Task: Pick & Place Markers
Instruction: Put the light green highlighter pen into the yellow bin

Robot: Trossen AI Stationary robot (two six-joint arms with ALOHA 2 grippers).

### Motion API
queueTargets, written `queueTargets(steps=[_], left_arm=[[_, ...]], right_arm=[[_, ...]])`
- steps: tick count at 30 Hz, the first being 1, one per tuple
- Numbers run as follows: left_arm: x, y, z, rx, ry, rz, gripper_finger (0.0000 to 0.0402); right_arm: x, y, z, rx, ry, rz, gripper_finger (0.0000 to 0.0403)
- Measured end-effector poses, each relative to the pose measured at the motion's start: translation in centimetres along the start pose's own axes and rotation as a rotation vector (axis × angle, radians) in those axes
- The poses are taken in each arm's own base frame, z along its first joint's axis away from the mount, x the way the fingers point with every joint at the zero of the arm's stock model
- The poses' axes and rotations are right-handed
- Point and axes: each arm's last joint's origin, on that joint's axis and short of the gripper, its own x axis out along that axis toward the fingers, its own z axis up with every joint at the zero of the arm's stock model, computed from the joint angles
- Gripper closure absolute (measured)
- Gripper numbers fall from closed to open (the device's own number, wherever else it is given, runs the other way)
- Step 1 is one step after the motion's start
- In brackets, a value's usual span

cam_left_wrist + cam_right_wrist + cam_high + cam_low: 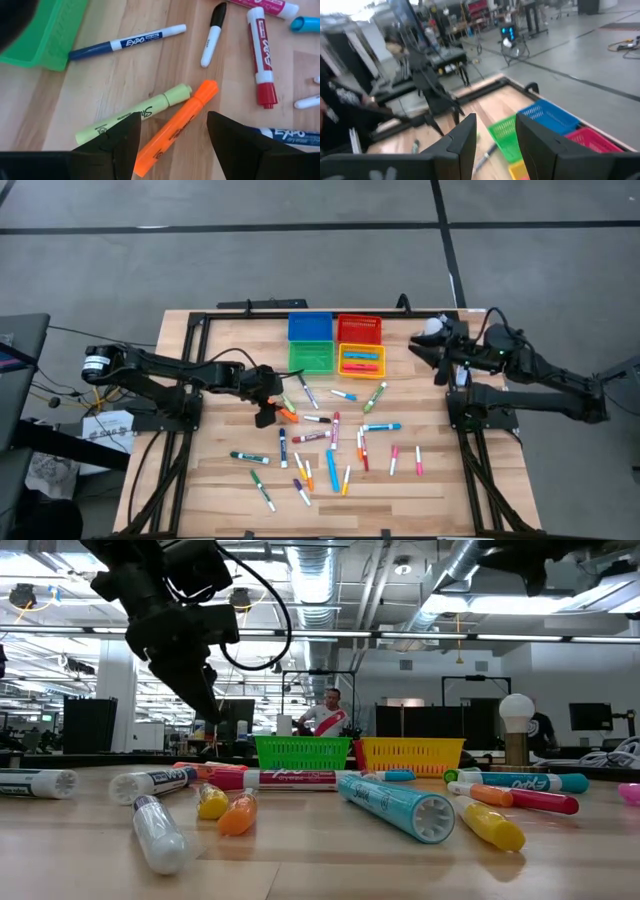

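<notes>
Many markers [320, 442] lie scattered on the wooden table, flat on their sides. An orange marker [180, 124] lies beside a pale yellow one [134, 115]. My left gripper [172, 145] hovers open above them, slanting down, one finger on each side of the orange marker without touching it; in the high view it [268, 408] is left of the pile. My right gripper [495, 135] is held level and high over the table's far right [430, 355], open, with nothing between its fingers.
Four bins stand at the far middle: blue [310, 327], red [359, 330], green [311, 356], and yellow [361, 361] with markers in it. A white ball on a stand [517, 718] is at the far right corner. A person [325, 716] is in the room behind.
</notes>
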Motion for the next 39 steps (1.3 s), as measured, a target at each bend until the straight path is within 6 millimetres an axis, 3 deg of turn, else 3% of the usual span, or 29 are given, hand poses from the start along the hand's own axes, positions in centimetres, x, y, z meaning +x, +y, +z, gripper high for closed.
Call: queueTargets(steps=[12,27,35,39], left_arm=[[0.0,1.9,-0.2,-0.007,0.029,0.047,0.0174],[0.0,1.7,-0.2,0.003,0.031,0.04,0.0174],[-0.1,1.6,0.0,0.004,0.026,0.04,0.0174],[-0.5,1.6,0.9,0.044,-0.005,0.039,0.0174]], right_arm=[[1.1,0.9,0.5,0.072,-0.062,0.01,0.0276],[1.1,1.3,-0.2,0.025,-0.028,-0.088,0.0276],[-2.1,0.7,0.3,0.009,-0.122,-0.078,0.0276],[-3.3,0.0,-1.3,0.055,-0.219,-0.05,0.0276]])
